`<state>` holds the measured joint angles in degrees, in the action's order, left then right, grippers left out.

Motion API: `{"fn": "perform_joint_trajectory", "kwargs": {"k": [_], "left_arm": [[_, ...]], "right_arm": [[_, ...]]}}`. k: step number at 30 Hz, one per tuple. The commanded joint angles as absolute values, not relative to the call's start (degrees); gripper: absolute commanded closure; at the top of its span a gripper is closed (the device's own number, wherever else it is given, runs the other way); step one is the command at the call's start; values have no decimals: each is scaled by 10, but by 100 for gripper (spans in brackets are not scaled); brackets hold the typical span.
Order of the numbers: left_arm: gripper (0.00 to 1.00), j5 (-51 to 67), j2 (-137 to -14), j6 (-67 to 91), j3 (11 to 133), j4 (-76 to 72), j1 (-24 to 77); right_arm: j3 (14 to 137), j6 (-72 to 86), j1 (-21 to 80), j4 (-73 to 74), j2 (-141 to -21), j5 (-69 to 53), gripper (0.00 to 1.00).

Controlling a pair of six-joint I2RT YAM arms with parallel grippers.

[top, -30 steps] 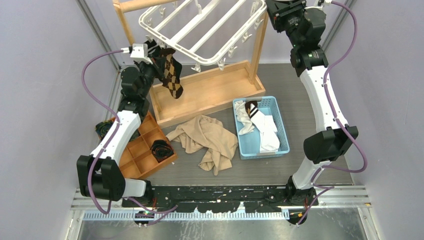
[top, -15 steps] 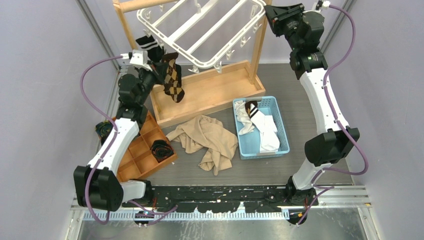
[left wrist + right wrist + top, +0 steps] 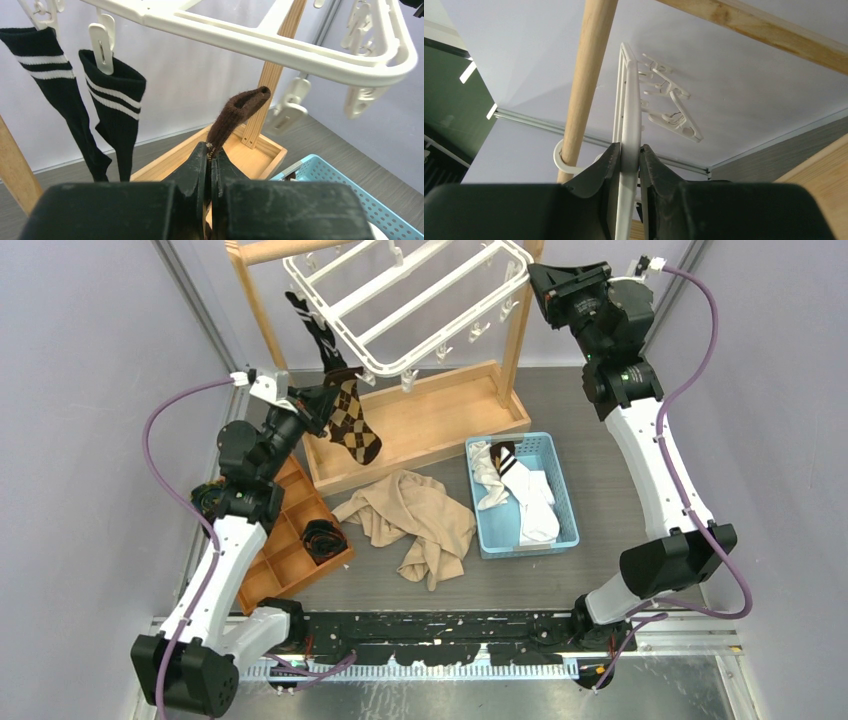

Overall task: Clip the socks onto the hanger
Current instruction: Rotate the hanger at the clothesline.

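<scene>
The left gripper (image 3: 209,161) is pinched tight on one brown diamond sock (image 3: 235,112), just below the hanger (image 3: 280,47). The sock's cuff points up toward the rim and its foot dangles down. The left arm reaches up with a bent elbow. The right gripper (image 3: 628,159) clamps the hanger's right rim, arm stretched tall. Two black striped socks (image 3: 117,107) hang clipped under the hanger's left edge.
</scene>
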<state>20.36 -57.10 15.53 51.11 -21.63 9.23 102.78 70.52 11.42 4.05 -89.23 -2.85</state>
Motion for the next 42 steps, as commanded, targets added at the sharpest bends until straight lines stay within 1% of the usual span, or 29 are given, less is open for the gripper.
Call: {"fn": "perform_joint_trajectory", "kwargs": {"k": [1, 13, 14, 21, 25, 30, 39, 42], "left_arm": [[100, 212, -535, 123, 504, -183, 98], [100, 185, -463, 63, 483, -91, 105], [100, 183, -458, 58, 483, -85, 107], [100, 167, -424, 21, 479, -40, 116], [100, 161, -405, 9, 471, -22, 121], [100, 161, -381, 3, 462, -2, 125], [100, 178, -329, -25, 449, 58, 125], [100, 189, -312, -27, 444, 70, 125]], "right_arm": [[1014, 709, 141, 30, -852, -27, 84], [976, 699, 206, 46, -811, -2, 83], [976, 697, 212, 47, -809, 15, 83], [968, 686, 228, 47, -795, 36, 80], [966, 648, 229, 57, -777, 62, 73], [966, 596, 224, 64, -766, 78, 58], [948, 530, 209, 57, -746, 63, 45], [935, 498, 201, 39, -732, 40, 39]]}}
